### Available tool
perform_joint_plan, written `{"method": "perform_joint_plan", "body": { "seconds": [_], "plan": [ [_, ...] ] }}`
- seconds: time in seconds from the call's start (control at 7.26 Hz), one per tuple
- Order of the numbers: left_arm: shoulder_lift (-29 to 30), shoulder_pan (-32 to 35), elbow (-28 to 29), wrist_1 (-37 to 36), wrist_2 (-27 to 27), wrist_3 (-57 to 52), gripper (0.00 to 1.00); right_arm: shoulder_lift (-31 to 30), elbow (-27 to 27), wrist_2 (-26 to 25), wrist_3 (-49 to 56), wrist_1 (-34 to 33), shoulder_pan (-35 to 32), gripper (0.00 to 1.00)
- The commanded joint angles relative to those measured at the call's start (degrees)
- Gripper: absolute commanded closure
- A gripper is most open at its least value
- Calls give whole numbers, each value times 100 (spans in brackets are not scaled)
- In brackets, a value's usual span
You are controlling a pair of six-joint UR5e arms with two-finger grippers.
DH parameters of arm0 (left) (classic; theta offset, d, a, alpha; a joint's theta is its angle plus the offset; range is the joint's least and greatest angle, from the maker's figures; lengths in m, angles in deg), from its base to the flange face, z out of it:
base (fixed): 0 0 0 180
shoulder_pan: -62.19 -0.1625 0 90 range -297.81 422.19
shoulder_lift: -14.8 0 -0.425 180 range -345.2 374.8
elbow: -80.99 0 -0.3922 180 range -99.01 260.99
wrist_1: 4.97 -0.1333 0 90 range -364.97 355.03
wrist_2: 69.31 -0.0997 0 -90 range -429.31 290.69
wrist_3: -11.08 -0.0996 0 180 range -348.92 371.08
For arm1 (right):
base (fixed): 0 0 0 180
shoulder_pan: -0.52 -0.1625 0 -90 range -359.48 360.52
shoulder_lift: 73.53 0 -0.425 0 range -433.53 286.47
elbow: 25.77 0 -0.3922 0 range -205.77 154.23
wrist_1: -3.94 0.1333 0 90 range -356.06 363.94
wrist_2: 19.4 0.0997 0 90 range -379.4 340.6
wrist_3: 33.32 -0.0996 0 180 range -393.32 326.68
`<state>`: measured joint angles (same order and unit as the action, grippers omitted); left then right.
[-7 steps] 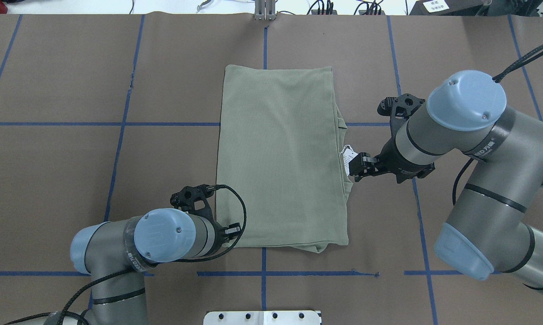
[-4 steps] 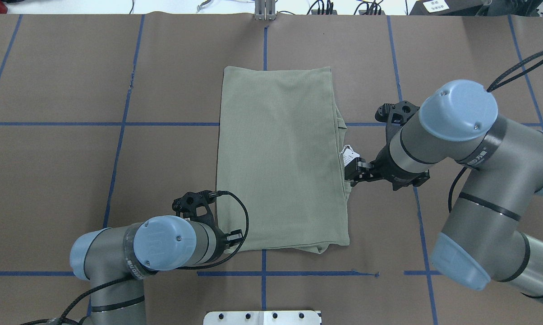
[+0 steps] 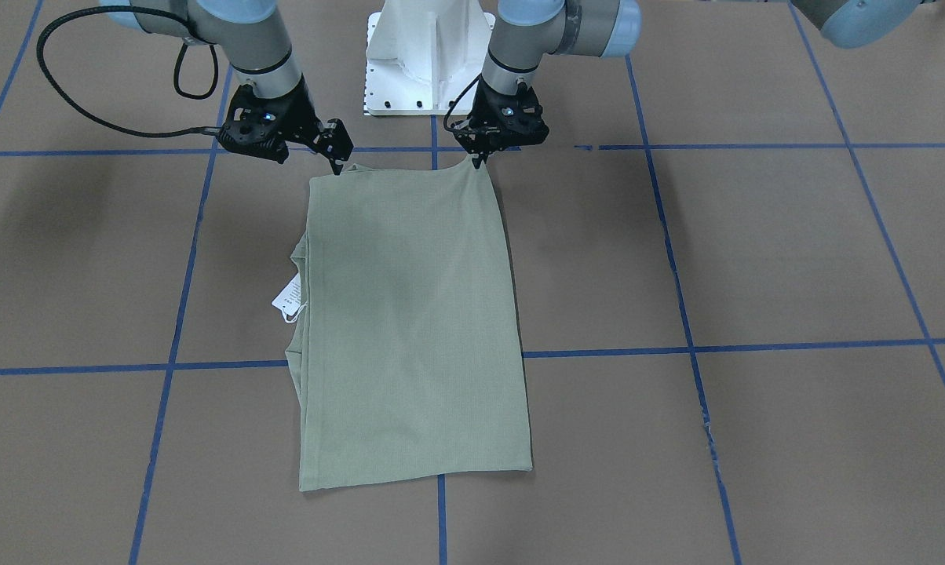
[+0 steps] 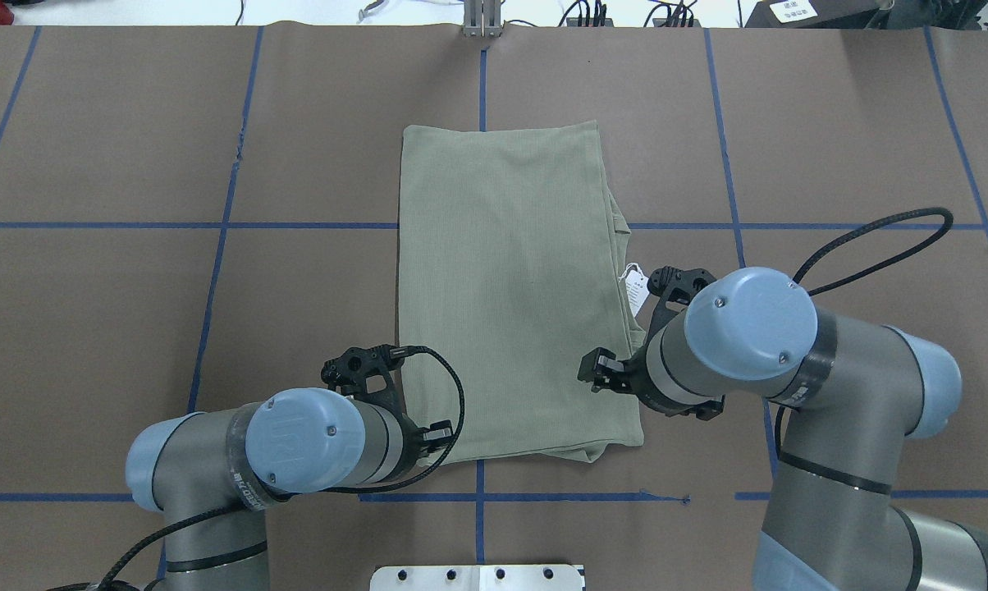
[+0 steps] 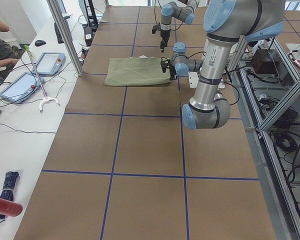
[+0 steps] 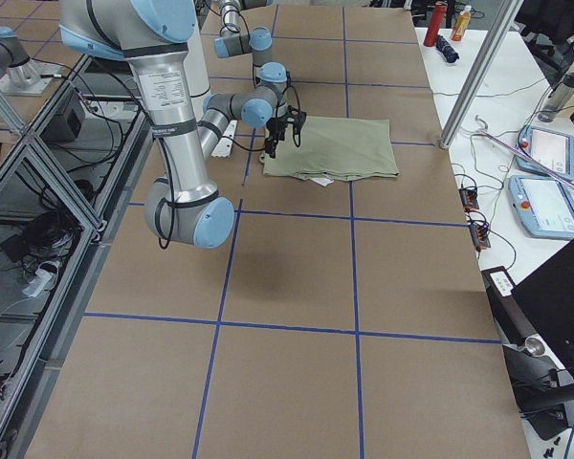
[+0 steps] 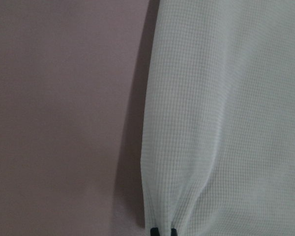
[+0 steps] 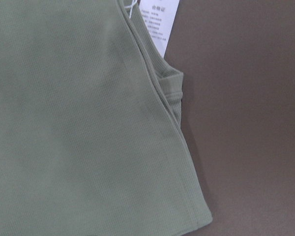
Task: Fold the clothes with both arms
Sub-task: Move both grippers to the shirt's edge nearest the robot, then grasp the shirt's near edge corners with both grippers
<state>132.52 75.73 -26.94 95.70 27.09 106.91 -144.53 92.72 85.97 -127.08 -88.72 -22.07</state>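
1. shirt [image 4: 510,287] is lying flat at the middle of the table [image 4: 133,328], folded into a long rectangle running away from the robot.
2. its long edge on the robot's left is running straight and clean. the long edge on the robot's right is showing stacked layers stepping outward, and the paper tag [image 4: 635,289] is sticking out past them onto the brown cover.
3. its near short edge is sitting just short of the blue tape line [image 4: 543,497] crossing in front of the pedestal [image 3: 429,71]. the far short edge is lying square, well short of the table's far end.
4. left gripper [image 3: 479,161] is standing at the near corner on the robot's left. in the left wrist view its fingertips [image 7: 156,231] are pinching the cloth's edge, with the knit puckering toward them.
5. right gripper [image 3: 337,161] is pointing down at the near corner on the robot's right, its tip touching the cloth or hanging just above it. i cannot tell whether its jaws are parted or closed, since the right wrist view is showing only that corner and the tag, no fingers.
6. bare brown cover is stretching wide along both long sides and beyond the far edge, leaving both arms open room. the tightest strip is lying between the near edge and the pedestal.
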Motion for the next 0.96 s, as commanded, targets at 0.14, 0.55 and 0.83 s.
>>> {"method": "perform_joint_plan", "body": {
  "seconds": [0.14, 0.55, 0.83],
  "plan": [
    [32, 8, -184, -188, 80, -3, 100, -20, -176, -490, -1141, 81, 581, 0],
    [32, 8, -175, -188, 80, -3, 100, -2, -634, -518, -1812, 767, 589, 0],
    [41, 8, -175, -188, 80, -3, 100, 24, -782, -527, -1891, 776, 590, 0]
  ]
}}
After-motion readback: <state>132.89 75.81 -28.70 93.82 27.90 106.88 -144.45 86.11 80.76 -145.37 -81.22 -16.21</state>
